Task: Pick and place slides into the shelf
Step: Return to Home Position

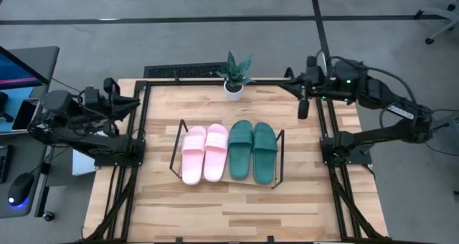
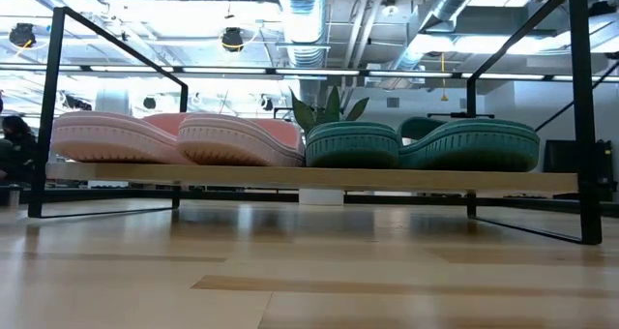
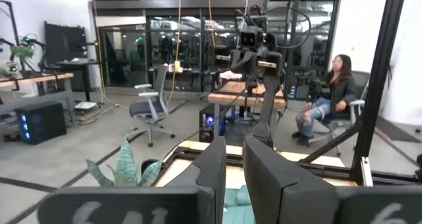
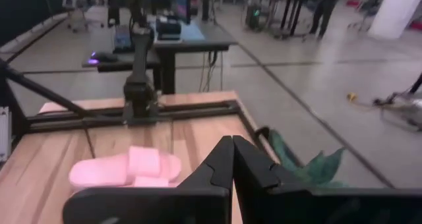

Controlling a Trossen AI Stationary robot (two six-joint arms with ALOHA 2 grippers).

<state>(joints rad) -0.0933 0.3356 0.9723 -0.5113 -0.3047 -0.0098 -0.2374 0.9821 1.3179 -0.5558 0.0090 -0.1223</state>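
Two pale pink slides [image 1: 205, 153] and two dark green slides [image 1: 252, 151] lie side by side, soles down, on the shelf [image 1: 174, 156], a low black wire rack in the middle of the table. The low view shows their heels in a row on the shelf's board [image 2: 309, 178]. My left gripper [image 1: 136, 104] hovers at the table's left edge, held about level, its fingers [image 3: 214, 168] a narrow gap apart with nothing between them. My right gripper [image 1: 303, 109] hangs shut and empty at the far right corner, well above the wood. The right wrist view shows a pink slide [image 4: 125, 168] beyond it.
A small potted plant [image 1: 234, 77] stands at the middle of the far edge. A black metal frame [image 1: 143, 122] edges the table on both sides. Bare wood [image 1: 229, 212] lies between the shelf and the near edge. A person [image 3: 333, 92] sits in the room beyond.
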